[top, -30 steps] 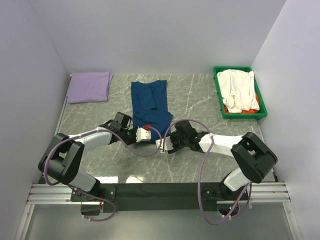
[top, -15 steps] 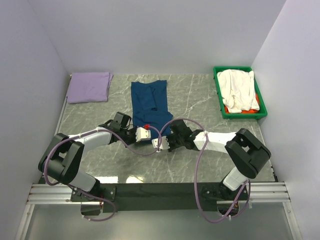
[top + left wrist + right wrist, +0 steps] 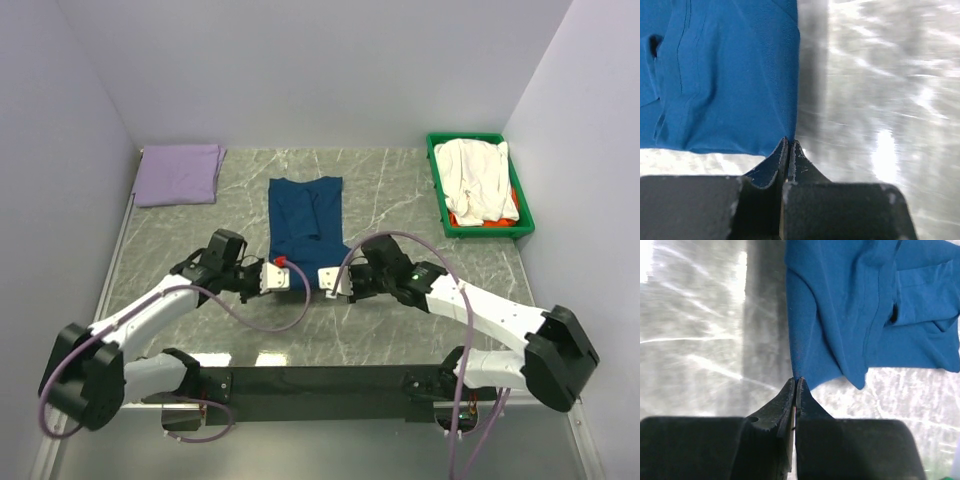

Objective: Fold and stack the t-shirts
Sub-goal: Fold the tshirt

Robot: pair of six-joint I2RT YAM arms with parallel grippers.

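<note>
Both my grippers are clamped on the navy tee (image 3: 305, 210) right now. The left gripper (image 3: 788, 144) has its jaws pressed together on a pinch of the hem, with the cloth filling the upper left of that wrist view. The right gripper (image 3: 795, 382) is the same deal, jaws closed on the other near corner, and the blue fills the upper right there. From the top camera the tee lies mid-frame on the table (image 3: 400, 200), just above both grippers. A lavender tee (image 3: 180, 172) sits folded at upper left, well apart. The white tee (image 3: 478, 178) is piled in the bin (image 3: 438, 190) at upper right.
</note>
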